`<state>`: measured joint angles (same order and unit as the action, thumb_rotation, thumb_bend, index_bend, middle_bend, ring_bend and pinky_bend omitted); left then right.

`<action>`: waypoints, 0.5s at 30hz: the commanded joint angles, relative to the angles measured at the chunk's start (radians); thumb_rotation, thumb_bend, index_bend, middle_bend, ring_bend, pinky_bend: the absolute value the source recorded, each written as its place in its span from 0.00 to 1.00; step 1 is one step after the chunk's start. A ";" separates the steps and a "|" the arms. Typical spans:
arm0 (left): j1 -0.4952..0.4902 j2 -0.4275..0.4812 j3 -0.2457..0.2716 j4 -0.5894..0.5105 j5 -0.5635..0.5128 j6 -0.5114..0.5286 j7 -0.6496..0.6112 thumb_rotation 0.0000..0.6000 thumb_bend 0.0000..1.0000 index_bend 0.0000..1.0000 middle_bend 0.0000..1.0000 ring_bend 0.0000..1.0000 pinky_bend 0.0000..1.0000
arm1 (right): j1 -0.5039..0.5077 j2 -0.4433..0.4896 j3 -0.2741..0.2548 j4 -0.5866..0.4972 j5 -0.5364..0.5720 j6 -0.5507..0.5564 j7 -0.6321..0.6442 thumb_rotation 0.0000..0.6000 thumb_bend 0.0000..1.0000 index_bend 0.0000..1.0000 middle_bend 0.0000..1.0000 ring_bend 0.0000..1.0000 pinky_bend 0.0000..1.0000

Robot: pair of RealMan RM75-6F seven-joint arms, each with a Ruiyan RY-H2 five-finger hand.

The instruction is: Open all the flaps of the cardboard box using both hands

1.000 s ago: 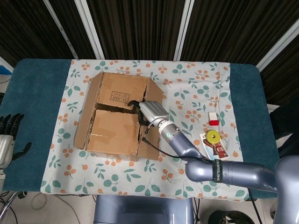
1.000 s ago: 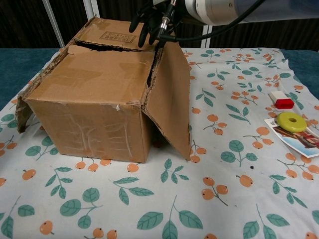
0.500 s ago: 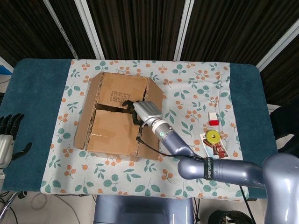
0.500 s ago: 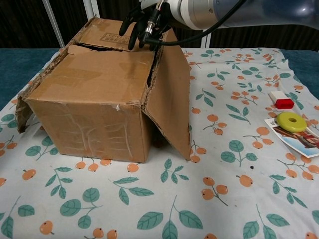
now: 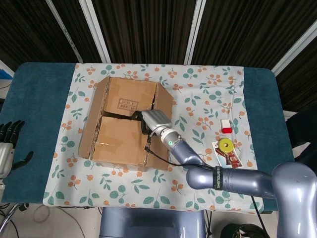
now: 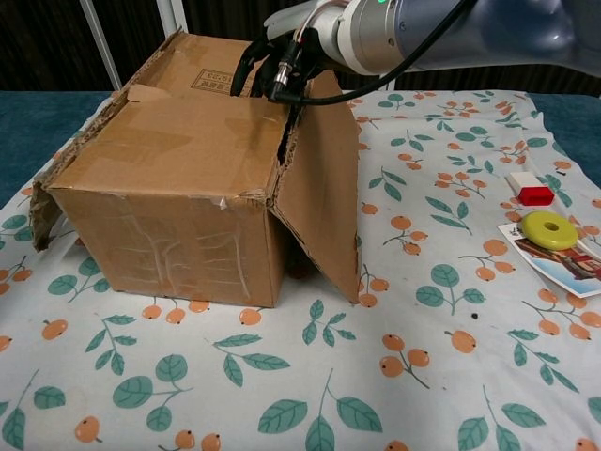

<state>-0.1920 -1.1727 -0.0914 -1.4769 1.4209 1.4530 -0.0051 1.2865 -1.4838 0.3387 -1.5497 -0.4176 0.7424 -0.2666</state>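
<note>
Covering the middle of the table [image 5: 42, 94] is a leaf-and-fruit cloth [image 5: 198, 94], and on its left half the box [image 5: 124, 121] is set. 2 top flaps are seen lying flat and meeting at a ragged seam, while the right side flap [image 6: 319, 188] hangs open and down and the left one is splayed outward. The right hand [image 5: 152, 120] is placed at the seam near the box's right edge, its dark fingers [image 6: 252, 73] curled down over the near flap's edge; probably hooked on it, though a true grip cannot be told. The left hand [image 5: 10, 144] is held over the table's left end, fingers apart, holding nothing. Well right of the box lie a card [image 5: 227, 154] bearing a yellow disc [image 5: 226, 145] and a small red-and-white block [image 5: 226, 126].
</note>
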 commanded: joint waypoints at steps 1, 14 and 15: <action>0.000 0.000 0.000 -0.001 0.000 -0.001 0.000 1.00 0.24 0.04 0.06 0.00 0.04 | -0.001 0.004 0.003 -0.008 -0.005 0.005 0.004 1.00 1.00 0.36 0.49 0.47 0.32; 0.001 -0.003 -0.005 -0.002 0.002 -0.005 -0.008 1.00 0.24 0.05 0.06 0.00 0.04 | 0.003 0.061 0.049 -0.094 0.019 0.003 0.044 1.00 1.00 0.38 0.52 0.52 0.33; 0.001 -0.004 -0.006 -0.001 0.003 -0.004 -0.008 1.00 0.24 0.05 0.06 0.00 0.04 | 0.005 0.075 0.060 -0.110 0.043 -0.010 0.057 1.00 1.00 0.38 0.52 0.52 0.33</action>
<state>-0.1913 -1.1768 -0.0972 -1.4780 1.4241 1.4490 -0.0133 1.2890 -1.4271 0.3827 -1.6380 -0.4032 0.7477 -0.2268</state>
